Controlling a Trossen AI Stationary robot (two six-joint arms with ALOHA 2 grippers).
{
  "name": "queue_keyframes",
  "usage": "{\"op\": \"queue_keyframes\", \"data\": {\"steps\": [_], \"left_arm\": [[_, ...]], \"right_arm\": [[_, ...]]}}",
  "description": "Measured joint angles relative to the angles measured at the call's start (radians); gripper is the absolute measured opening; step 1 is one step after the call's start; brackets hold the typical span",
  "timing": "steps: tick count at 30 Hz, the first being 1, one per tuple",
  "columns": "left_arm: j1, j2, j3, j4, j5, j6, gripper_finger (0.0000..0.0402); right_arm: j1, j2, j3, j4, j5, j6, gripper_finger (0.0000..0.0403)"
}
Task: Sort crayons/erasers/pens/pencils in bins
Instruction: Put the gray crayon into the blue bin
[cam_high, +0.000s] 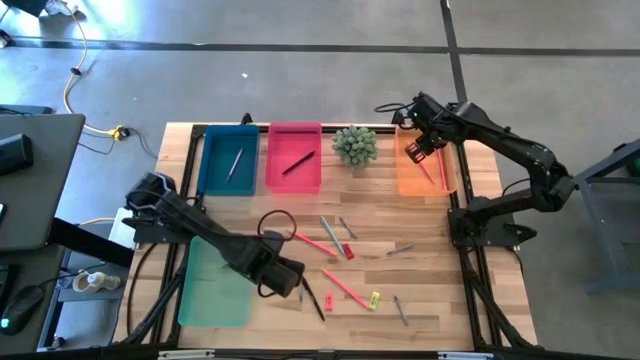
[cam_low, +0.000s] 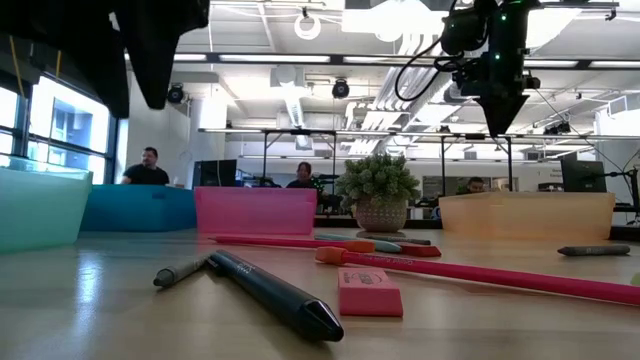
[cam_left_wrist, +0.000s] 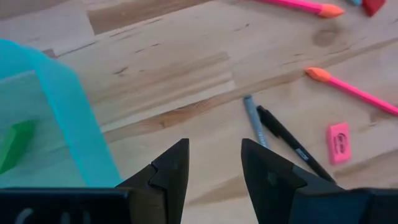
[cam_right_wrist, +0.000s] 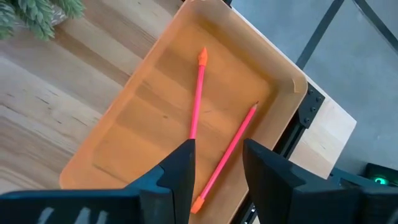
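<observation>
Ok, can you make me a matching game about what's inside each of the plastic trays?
Things:
1. orange plastic tray
2. pink plastic tray
3. pale-green see-through tray
4. teal-blue plastic tray

What is inside:
A. one dark pen
B. a small green eraser block
C. two thin pink pencils
D. one grey pen

Pairs: 1-C, 2-A, 3-B, 4-D

Green eraser (cam_left_wrist: 13, 144) inside pale-green bin (cam_left_wrist: 74, 124); pink eraser (cam_left_wrist: 339, 142) flat on table.
</observation>
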Motion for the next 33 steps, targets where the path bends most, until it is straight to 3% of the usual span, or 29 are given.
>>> {"op": "queue_keyframes", "data": {"steps": [33], "left_arm": [[-0.018, 0.189, 0.000, 0.282, 0.031, -0.025, 0.0133]], "right_arm": [[0.000, 0.000, -0.001, 0.008, 0.000, 0.000, 0.0124]]}}
